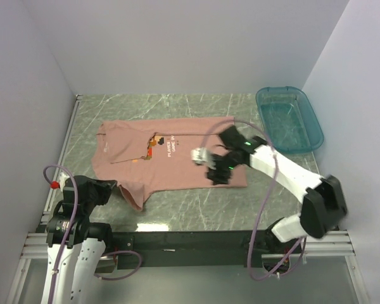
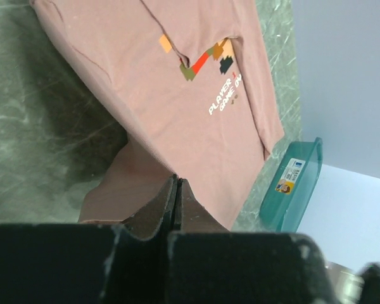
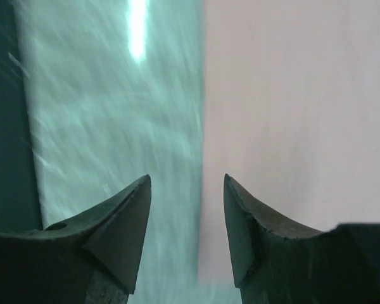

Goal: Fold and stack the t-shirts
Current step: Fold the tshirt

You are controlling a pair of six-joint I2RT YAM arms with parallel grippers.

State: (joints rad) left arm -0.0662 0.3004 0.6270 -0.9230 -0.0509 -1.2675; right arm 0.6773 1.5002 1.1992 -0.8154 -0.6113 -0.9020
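Note:
One salmon-pink t-shirt lies spread flat across the table, its pixel print and white lettering facing up. My right gripper hovers open over the shirt's near right edge. In the right wrist view, the edge of the t-shirt runs straight between my right gripper's parted fingers, and nothing is held. My left gripper is raised at the near left, holding the shirt's sleeve. In the left wrist view, my left gripper has its fingers pressed together on that sleeve, with its cloth pinched between them.
A teal plastic tub stands at the far right of the green marbled table; the tub also shows in the left wrist view. Pale walls enclose the table on the left, back and right. A black rail runs along the near edge.

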